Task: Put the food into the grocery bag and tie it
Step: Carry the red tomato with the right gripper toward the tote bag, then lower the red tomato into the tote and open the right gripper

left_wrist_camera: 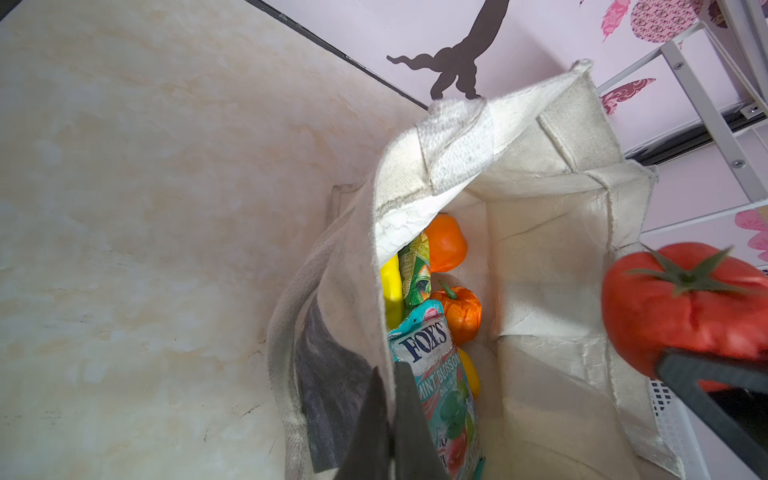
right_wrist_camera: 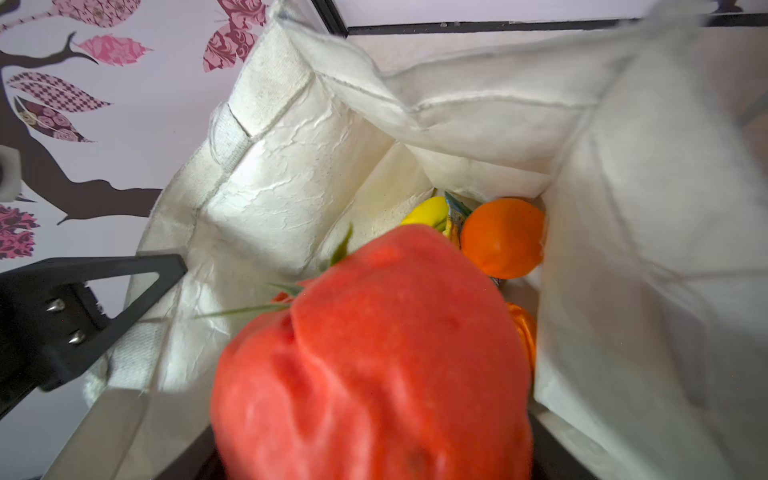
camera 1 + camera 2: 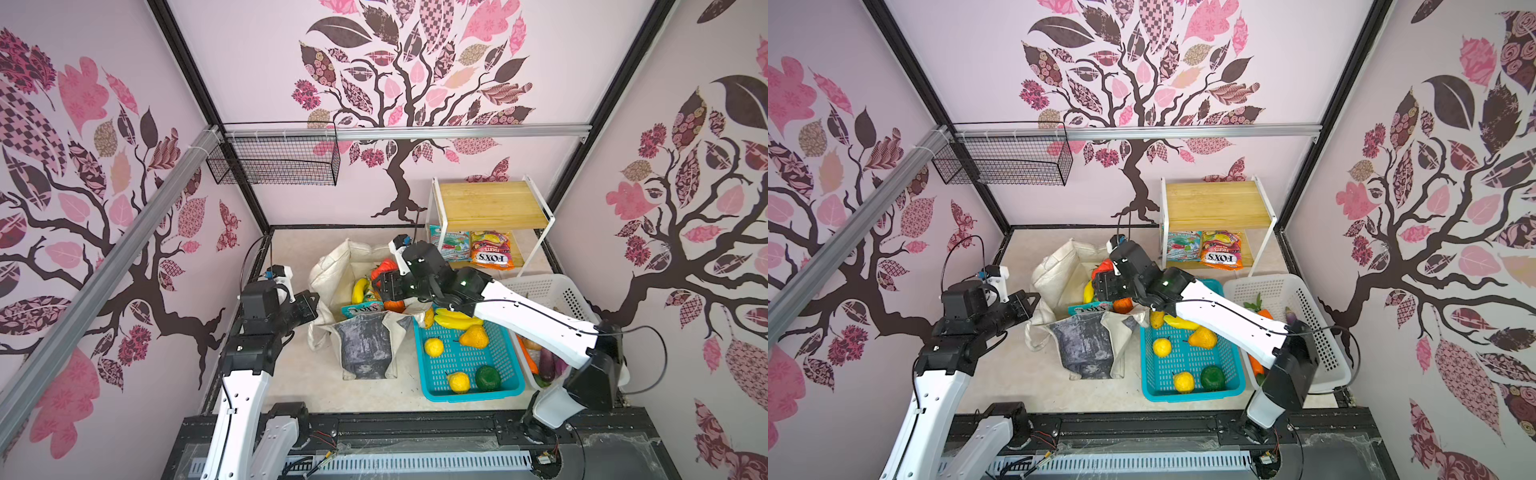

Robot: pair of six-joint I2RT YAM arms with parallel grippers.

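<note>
While your left gripper (image 3: 312,301) pinches the rim of the grocery bag (image 1: 519,166), your right gripper (image 3: 384,282) holds the red tomato (image 1: 681,307) in wide jaws, right above the bag's open mouth.

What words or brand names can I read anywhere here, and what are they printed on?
"FOX'S": teal packet standing in the grocery bag.
"MINT BLOSSO…": same packet, the last letter hidden.
"FOX'S": orange packet under the wooden shelf, upside down in both top views.
"FRUITS": same orange packet.
"BLOSSOM": second teal packet beside it.
Smaller print on all packets: too blurred to read.
</note>
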